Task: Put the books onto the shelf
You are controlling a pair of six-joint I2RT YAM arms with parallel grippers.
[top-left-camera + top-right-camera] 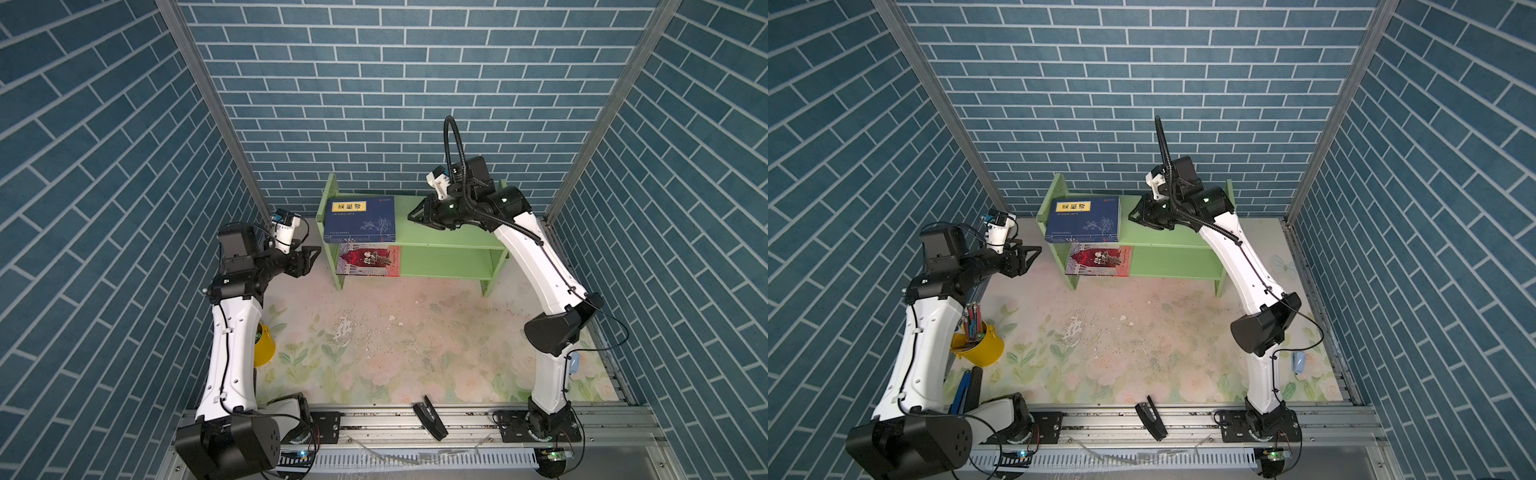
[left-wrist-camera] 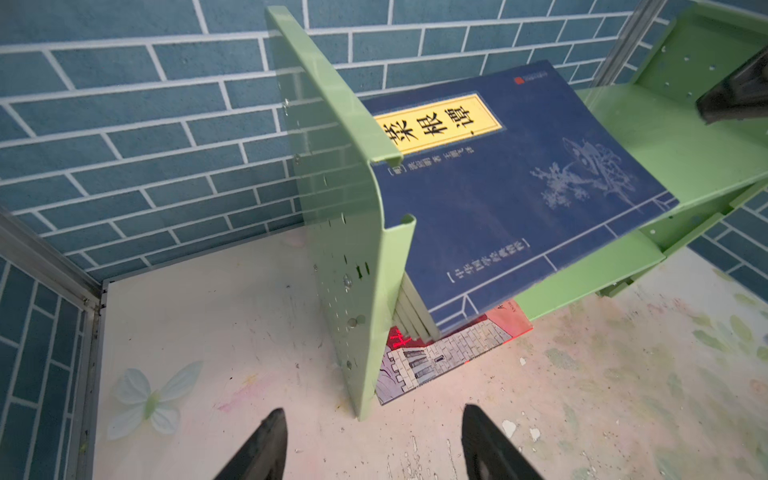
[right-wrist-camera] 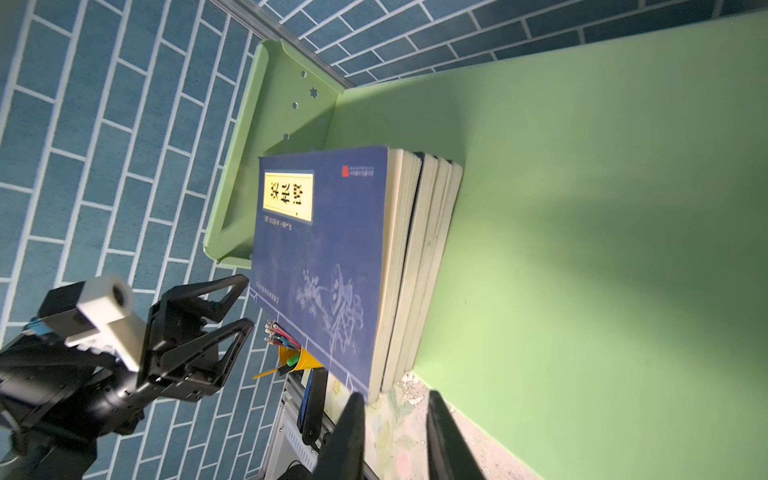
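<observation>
The light green shelf (image 1: 449,237) (image 1: 1167,237) stands at the back of the floral mat. A stack of dark blue books (image 1: 359,220) (image 1: 1082,220) (image 2: 519,187) (image 3: 328,257) lies flat on the left end of its upper tier. A red-and-grey castle book (image 1: 370,260) (image 1: 1099,259) (image 2: 440,357) lies flat on the lower tier beneath them. My left gripper (image 1: 313,257) (image 1: 1034,255) (image 2: 374,409) is open and empty, just outside the shelf's left side panel. My right gripper (image 1: 411,217) (image 1: 1130,216) (image 3: 395,395) hovers over the upper tier right of the stack, jaws a little apart, holding nothing.
A yellow pen cup (image 1: 264,345) (image 1: 980,349) stands by the left arm. A black tool (image 1: 430,422) (image 1: 1152,419) lies on the front rail. A small light blue object (image 1: 1299,361) sits near the right arm. Blue brick walls close in on three sides.
</observation>
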